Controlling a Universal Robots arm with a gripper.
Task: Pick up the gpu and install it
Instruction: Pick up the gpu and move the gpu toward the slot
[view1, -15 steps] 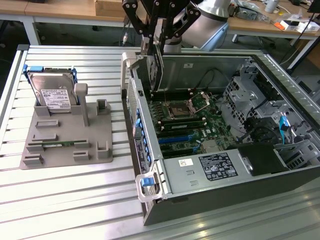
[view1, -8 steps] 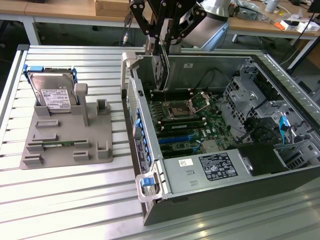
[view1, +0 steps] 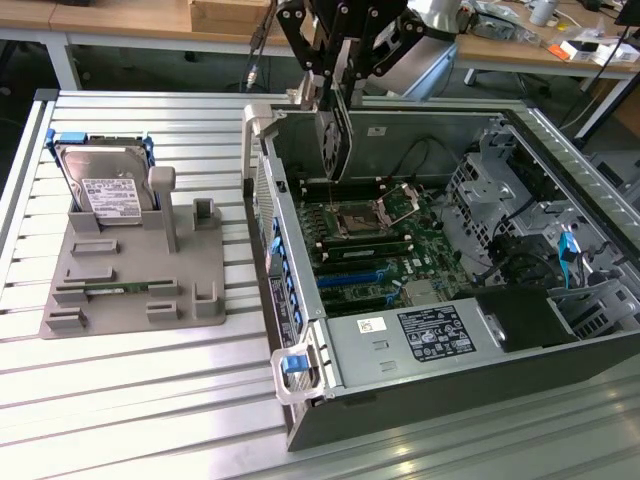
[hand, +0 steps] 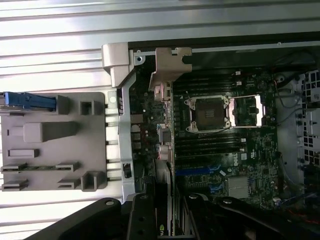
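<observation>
The arm's fingers (view1: 322, 60), closed tight on the gpu (view1: 335, 140), hold it on edge over the open computer case (view1: 420, 410).

A silver table of ribbed aluminium slats (view1: 130, 400) spans the exterior view from seven o'clock round to five o'clock, its grooves running across the frame. A raised, plain metal edge rail (view1: 40, 110) closes it at ten o'clock. The same slats (hand: 60, 30) show in the wrist view, where one strip glares nearly white under strong overhead light.

Beyond the table, at eleven o'clock, stands a pale wooden workbench (view1: 120, 20) on white metal legs (view1: 62, 62), with a brown cardboard box (view1: 230, 12) on it towards twelve o'clock. Dark grey floor (view1: 160, 70) lies under it. At one o'clock a second wooden bench (view1: 520, 50) carries a scatter of small tools and parts (view1: 590, 45).
</observation>
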